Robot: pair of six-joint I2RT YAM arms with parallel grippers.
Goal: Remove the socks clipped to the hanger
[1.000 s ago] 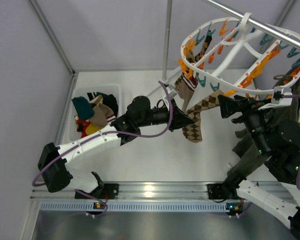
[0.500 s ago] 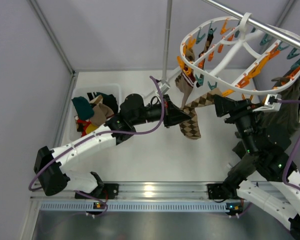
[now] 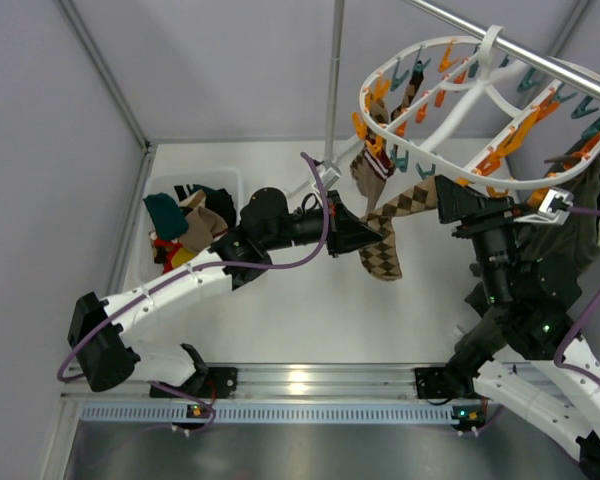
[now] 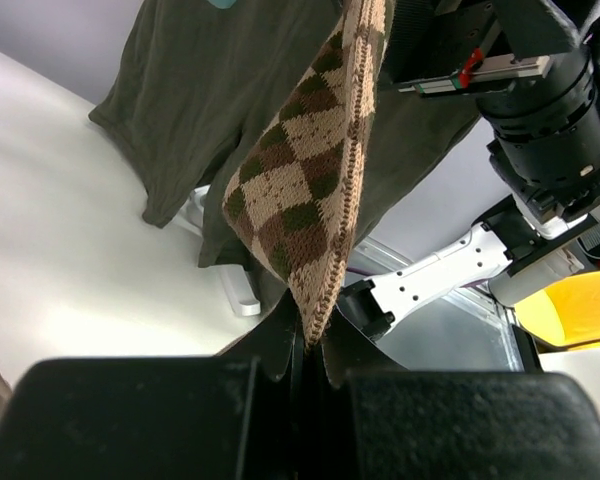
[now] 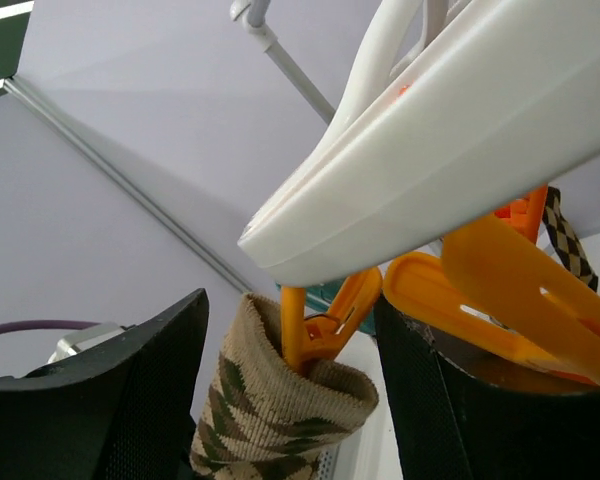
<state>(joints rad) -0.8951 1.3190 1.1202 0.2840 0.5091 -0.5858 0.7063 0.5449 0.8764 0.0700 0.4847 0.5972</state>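
I count three socks still clipped to the hanger (image 3: 467, 97): one argyle sock (image 3: 385, 240), one brown sock (image 3: 365, 172) and a second argyle (image 3: 410, 95). My left gripper (image 4: 308, 350) is clenched on the first's lower end. The right gripper (image 5: 288, 330) stands spread around its orange clip (image 5: 320, 325). One bin (image 3: 230, 178) holds more.

table (image 3: 310, 310): white | on it: white bin (image 3: 202, 175), far-left corner | in bin: loose socks (image 3: 195, 225)

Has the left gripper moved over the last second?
Yes, slightly: the left gripper, shut on the argyle sock, shifted left toward the white bin.
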